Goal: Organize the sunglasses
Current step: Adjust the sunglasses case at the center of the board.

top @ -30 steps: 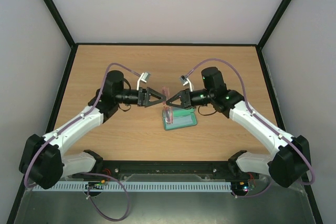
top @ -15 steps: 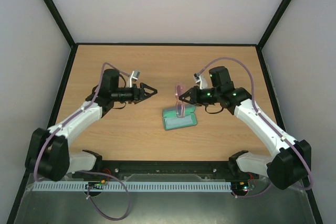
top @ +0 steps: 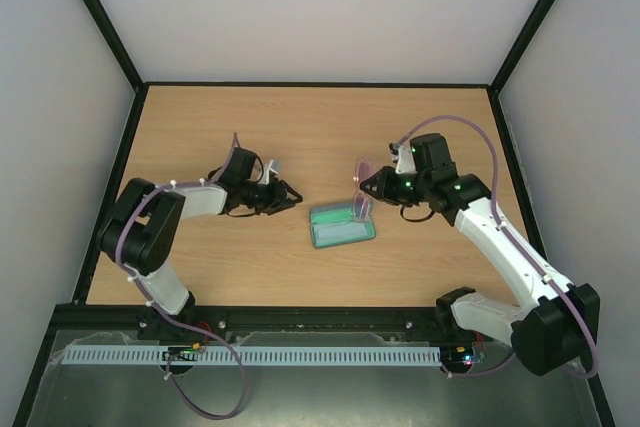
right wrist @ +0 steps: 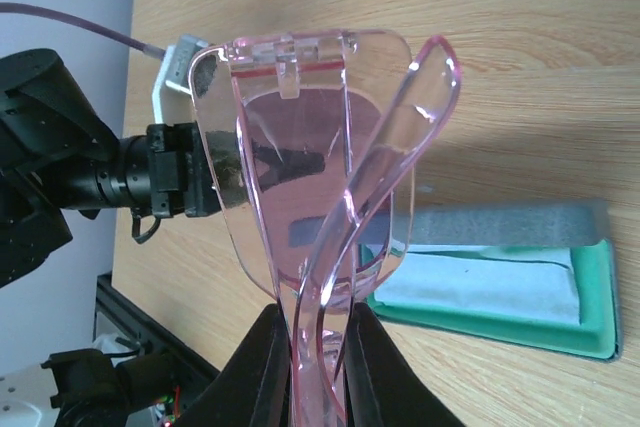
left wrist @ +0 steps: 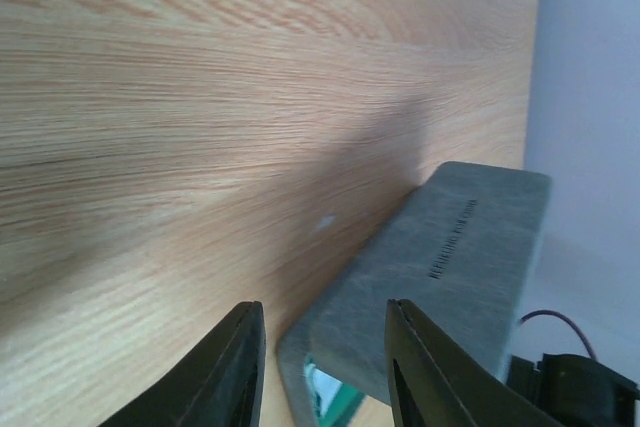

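Note:
My right gripper (top: 370, 188) is shut on the pink translucent sunglasses (top: 361, 185) and holds them folded above the table, just right of the open case. In the right wrist view the sunglasses (right wrist: 320, 177) stand up between the fingers (right wrist: 262, 367), over the case's near end. The grey-blue case (top: 341, 226) lies open at table centre, its green lining and light-blue cloth (right wrist: 500, 282) showing. My left gripper (top: 290, 197) is open and empty, low over the table left of the case. In the left wrist view the case's grey lid (left wrist: 440, 277) lies just ahead of the fingertips (left wrist: 235, 367).
The wooden table (top: 300, 127) is walled by white panels with black edges at the back and sides. The arm bases and a cable rail (top: 300, 355) run along the near edge.
My left gripper let go of the sunglasses, drew back left and dropped low. My right gripper moved right and back with the sunglasses, now just right of the case.

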